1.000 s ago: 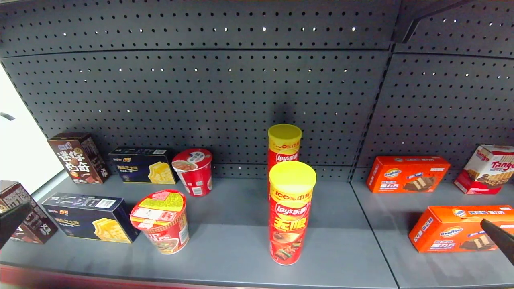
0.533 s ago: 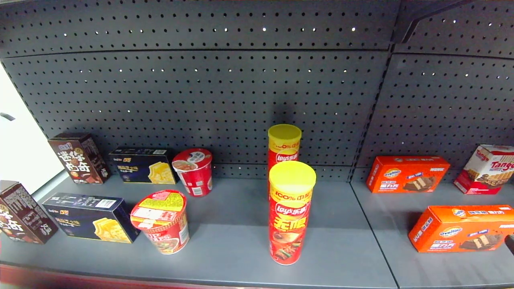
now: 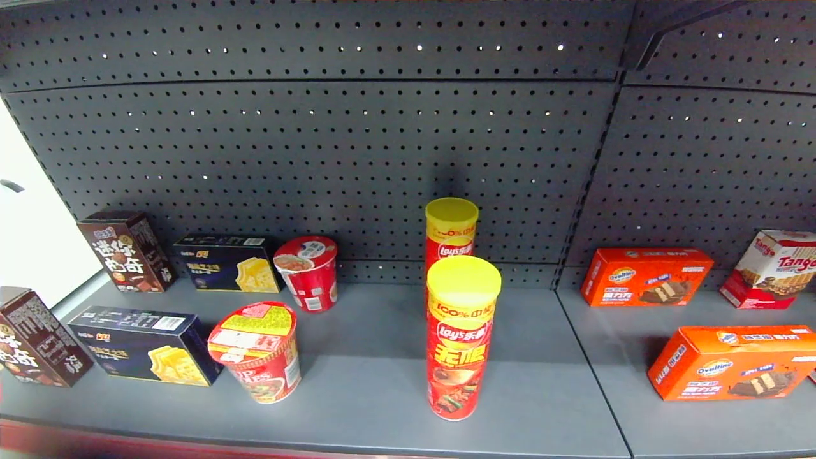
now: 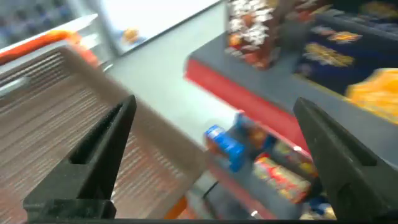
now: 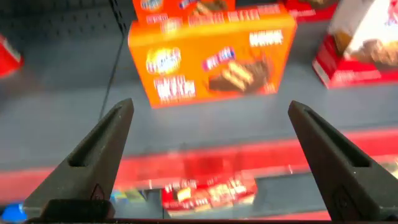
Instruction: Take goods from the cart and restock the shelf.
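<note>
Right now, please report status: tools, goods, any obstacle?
Left tool open, empty. Right tool open, empty, facing front orange box. Shelf holds chip cans, cup noodles, boxes. No obstruction seen.

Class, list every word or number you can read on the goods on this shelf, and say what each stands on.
"100%": front crisp tube
"Lay's": front crisp tube, rear crisp tube
"Ovaltine": rear orange box, front orange box
"Tango": red-and-white box
All other print, Chinese characters included: too small or unsure to read.
</note>
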Available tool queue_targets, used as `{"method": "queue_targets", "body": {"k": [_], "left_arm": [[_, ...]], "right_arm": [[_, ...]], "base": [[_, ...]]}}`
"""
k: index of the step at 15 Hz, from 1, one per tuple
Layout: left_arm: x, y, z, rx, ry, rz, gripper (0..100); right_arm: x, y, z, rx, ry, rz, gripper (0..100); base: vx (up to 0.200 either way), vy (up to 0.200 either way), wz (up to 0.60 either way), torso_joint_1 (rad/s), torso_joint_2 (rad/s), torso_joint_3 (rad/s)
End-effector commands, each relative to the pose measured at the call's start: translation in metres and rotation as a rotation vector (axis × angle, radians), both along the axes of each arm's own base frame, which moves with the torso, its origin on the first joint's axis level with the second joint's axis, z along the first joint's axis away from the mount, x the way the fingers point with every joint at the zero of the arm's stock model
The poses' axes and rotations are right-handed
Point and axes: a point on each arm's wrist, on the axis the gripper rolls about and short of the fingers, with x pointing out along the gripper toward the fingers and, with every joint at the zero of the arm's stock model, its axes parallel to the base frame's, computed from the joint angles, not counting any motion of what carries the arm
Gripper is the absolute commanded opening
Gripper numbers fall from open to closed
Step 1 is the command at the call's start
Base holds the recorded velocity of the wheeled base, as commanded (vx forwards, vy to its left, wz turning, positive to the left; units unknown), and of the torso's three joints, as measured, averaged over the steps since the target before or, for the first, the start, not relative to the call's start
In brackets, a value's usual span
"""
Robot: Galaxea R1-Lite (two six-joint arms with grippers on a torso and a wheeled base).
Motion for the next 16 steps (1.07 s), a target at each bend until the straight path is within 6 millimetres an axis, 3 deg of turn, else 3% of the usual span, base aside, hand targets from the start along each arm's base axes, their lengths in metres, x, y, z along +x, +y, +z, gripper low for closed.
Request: {"method": "queue_targets", "body": {"k": [1, 4, 7, 16], "left_arm": [[0.002, -0.002, -0.03, 0.024, -0.018, -0.14, 100], [0.006, -0.002, -0.04, 0.029, -0.028, -0.166, 100], [0.007, -0.005, -0.041, -0.012, -0.041, -0.31, 100], [0.007, -0.005, -0.041, -0.065, -0.068, -0.267, 100]], "right_arm": [[-0.028, 0.0, -0.019, -0.07, -0.104, -0.011, 100], [-0.027, 0.001, -0.018, -0.06, -0.134, 0.006, 100], [-0.027, 0.001, -0.018, -0.06, -0.136, 0.02, 100], [-0.027, 0.001, -0.018, -0.145, -0.127, 0.025, 100]], "base": [[0.0, 0.0, 0.0, 0.0, 0.0, 0.0], [0.0, 0.0, 0.0, 0.0, 0.0, 0.0], [0.0, 0.0, 0.0, 0.0, 0.0, 0.0], [0.0, 0.0, -0.07, 0.001, 0.0, 0.0]]}}
